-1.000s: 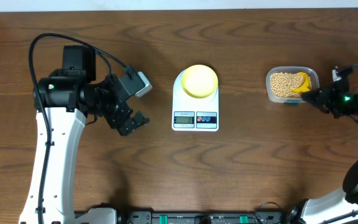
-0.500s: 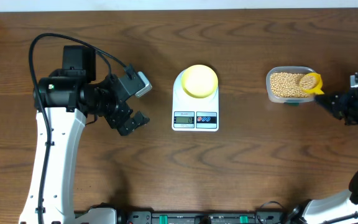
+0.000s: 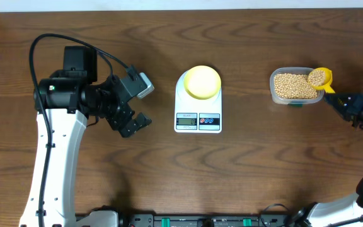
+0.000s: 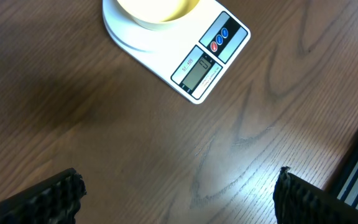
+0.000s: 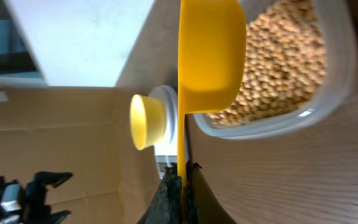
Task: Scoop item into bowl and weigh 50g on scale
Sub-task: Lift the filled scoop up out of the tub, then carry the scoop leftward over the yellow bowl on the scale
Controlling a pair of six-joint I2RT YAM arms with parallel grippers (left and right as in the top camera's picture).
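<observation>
Beans (image 3: 290, 87) fill tub (image 3: 273, 81) right of scale (image 3: 198, 120), some in yellow scoop (image 3: 319, 77) above it, handle pinched by right gripper (image 5: 182, 186). Pale bowl (image 3: 203, 82) sits on scale. Left gripper (image 4: 179, 205) spread wide, left of scale. Dark wood-grain table (image 3: 232, 170).

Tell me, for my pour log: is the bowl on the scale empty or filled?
Empty: overhead, the bowl shows only its plain pale-yellow inside, nothing in it.

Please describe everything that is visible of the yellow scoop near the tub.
The yellow scoop looks like bright plastic: a round cup on a thin flat handle. Its cup faces up, filled with tan beans, over the right corner of the clear tub. The shut right gripper pinches the handle's end. Whether the cup touches the tub cannot be told.
</observation>
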